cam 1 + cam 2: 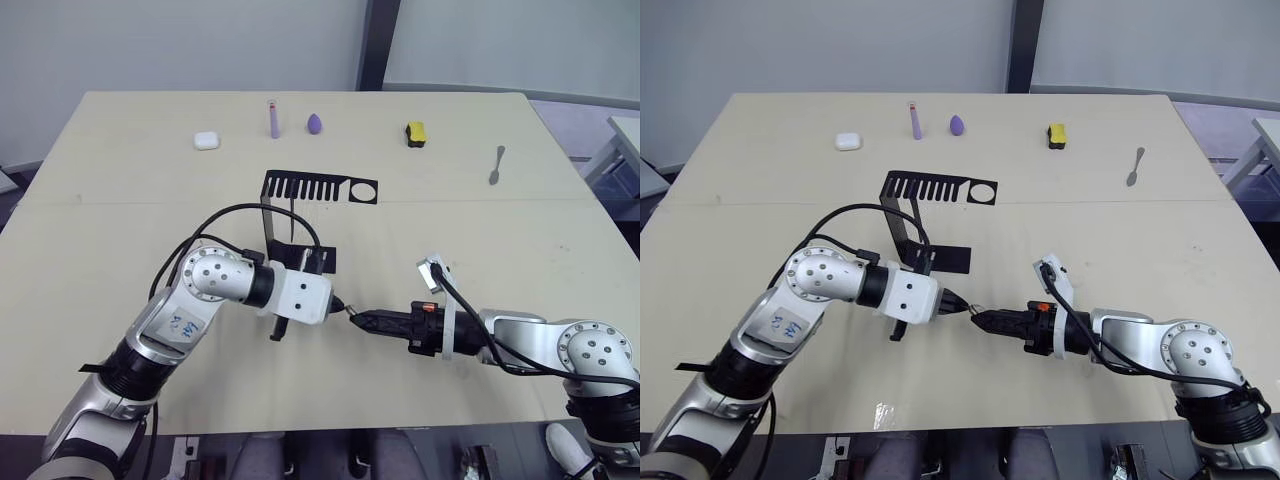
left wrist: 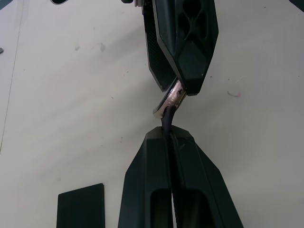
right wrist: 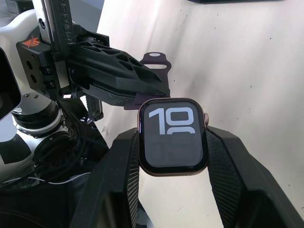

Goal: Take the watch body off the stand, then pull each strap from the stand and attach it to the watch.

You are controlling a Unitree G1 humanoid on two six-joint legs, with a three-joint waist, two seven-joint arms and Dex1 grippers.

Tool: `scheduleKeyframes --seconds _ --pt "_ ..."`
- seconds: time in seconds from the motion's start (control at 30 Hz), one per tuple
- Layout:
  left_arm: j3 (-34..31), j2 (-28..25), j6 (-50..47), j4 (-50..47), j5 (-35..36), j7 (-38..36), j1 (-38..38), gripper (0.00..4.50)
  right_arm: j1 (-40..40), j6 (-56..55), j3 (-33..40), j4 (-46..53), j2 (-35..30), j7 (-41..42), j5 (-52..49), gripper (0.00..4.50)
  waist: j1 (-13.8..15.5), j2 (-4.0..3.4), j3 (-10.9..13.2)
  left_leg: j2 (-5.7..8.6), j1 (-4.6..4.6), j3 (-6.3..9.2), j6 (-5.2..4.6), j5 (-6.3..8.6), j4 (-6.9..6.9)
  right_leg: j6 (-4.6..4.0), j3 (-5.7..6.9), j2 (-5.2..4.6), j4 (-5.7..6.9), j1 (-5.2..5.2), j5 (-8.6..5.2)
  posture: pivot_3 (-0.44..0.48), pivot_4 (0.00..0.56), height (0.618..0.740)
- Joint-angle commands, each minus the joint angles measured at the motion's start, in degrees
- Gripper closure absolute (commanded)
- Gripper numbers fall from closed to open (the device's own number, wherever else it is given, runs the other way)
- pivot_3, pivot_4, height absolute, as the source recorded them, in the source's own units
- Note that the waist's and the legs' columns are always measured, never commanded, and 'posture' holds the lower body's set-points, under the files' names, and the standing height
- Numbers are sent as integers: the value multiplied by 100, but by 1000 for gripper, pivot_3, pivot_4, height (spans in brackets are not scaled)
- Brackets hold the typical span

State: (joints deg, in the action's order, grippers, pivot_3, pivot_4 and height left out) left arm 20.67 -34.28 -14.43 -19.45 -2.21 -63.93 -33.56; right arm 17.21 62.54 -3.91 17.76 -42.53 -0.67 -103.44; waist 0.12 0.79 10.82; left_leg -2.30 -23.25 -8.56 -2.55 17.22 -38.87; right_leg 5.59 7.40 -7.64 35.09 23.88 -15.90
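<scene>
The watch body [image 3: 173,137], black screen with white digits and a metallic rim, is clamped between the fingers of my right gripper [image 1: 362,319]. My left gripper [image 1: 343,307] meets it tip to tip at the table's front middle, shut on a thin dark purple strap [image 3: 155,62]. In the left wrist view the strap's end [image 2: 167,122] touches the watch body's rim [image 2: 174,97]. The black stand [image 1: 319,187] rises just behind my left gripper, its flat foot [image 1: 318,259] on the table.
Along the far side of the table lie a white case [image 1: 206,141], a lilac stick [image 1: 273,118], a purple egg-shaped piece [image 1: 315,123], a yellow-black block [image 1: 416,133] and a grey spoon [image 1: 497,165]. Black cables loop over my left forearm [image 1: 225,215].
</scene>
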Motion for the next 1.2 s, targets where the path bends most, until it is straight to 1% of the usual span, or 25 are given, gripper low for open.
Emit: scheduleKeyframes --seconds 0.03,0.43,0.67,0.83,1.2 --pt "187 280 63 -209 115 59 -196 4500 123 28 -185 328 144 153 -431 2975 0 0 0 0 0 0 0 0 0 0 0 0 0 0 0 0 150 740" --pt "232 316 66 -69 -17 106 -259 4500 130 36 -233 350 143 139 -499 2975 3 0 0 0 -1 0 -2 2 -4 0 -1 -1 0 -1 0 0 150 740" --pt "228 419 -8 7 -155 191 -254 4500 133 41 -255 370 130 126 -513 2975 3 0 0 -1 -2 0 -5 4 -7 0 0 -1 0 -2 0 0 150 740" --pt "184 495 -46 -21 -128 170 -263 4500 124 38 -253 371 116 100 -523 2975 3 0 0 -1 -1 0 -5 4 -7 0 -1 -1 0 -2 0 0 150 740" --pt "90 390 42 -73 -107 121 -207 4500 82 25 -232 348 100 52 -498 2975 3 0 0 -1 -2 0 -6 4 -8 0 -2 -2 0 -2 0 0 150 740"
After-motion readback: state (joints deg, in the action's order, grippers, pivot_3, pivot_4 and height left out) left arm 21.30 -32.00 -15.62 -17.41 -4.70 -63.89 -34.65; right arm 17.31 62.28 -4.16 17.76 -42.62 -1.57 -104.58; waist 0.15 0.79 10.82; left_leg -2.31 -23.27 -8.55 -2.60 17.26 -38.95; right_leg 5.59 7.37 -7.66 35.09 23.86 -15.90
